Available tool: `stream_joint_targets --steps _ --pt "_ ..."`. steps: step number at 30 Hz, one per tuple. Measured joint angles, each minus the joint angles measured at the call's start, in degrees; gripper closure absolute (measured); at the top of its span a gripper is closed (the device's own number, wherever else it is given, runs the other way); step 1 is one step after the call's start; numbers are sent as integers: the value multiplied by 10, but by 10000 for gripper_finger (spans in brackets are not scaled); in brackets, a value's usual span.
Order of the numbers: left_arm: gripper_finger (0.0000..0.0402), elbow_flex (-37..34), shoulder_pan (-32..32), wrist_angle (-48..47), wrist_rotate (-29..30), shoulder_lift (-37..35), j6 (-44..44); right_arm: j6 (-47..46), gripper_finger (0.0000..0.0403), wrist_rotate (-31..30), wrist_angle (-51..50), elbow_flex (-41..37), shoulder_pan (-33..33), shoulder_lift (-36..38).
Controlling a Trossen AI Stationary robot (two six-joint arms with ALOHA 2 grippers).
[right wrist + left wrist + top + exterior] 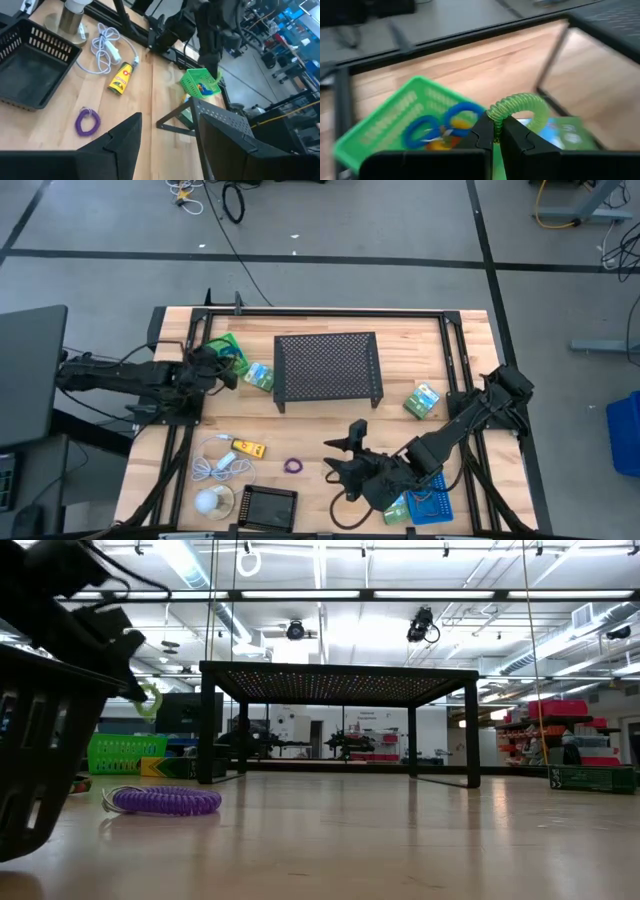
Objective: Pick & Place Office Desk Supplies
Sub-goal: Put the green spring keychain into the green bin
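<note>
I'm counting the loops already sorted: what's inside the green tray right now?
In the green tray, two blue loops show with something orange beneath them; the left gripper, shut on a green loop, hides the rest. The right gripper hangs open, far away.

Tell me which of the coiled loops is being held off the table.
The green loop, pinched in the left tool above the green tray. The purple loop lies loose on the wood; the blue loops sit inside that tray.
</note>
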State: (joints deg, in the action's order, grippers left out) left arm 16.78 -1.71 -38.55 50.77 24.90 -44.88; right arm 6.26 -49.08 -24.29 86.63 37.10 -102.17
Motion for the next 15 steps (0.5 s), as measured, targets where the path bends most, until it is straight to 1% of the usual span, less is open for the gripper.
stream_joint_targets --steps 4,9,12,15 --pt "387 0 54 -11 -13 55 -26 -10 197 -3 -3 0 6 0" --pt "387 0 123 -19 -48 156 -40 -27 197 -22 -18 0 16 0" --pt "387 0 145 -12 -56 206 -40 -35 197 -32 -27 0 24 0" --pt "380 0 150 12 -63 227 -21 -37 197 -50 -31 0 30 0"
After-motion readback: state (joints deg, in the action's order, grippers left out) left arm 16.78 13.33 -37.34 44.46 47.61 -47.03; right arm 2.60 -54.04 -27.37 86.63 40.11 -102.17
